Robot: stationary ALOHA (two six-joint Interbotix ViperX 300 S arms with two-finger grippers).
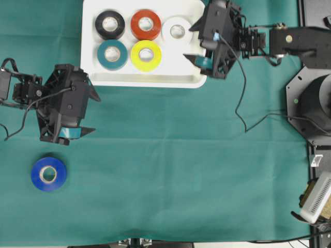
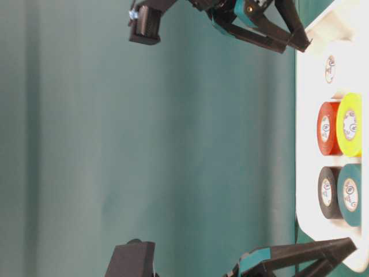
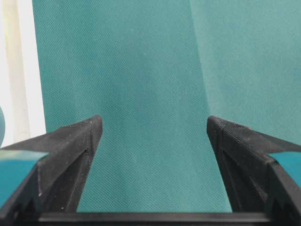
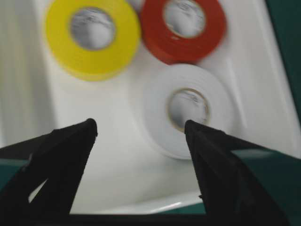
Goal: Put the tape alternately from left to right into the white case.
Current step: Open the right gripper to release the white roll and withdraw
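Six rolls of tape are showing. Five are lying flat inside the white case: the black roll, the red roll and the white roll in the far row, the teal roll and the yellow roll in the near row. The sixth, the blue roll, is sitting alone on the green cloth, well apart from the case.

Each roll is a small ring with a pale core carrying a printed mark, too small to read.

The left gripper is hanging over the cloth, fingers spread and holding nothing. The right gripper is hovering over the case's right end beside the white roll, fingers wide apart and holding nothing.
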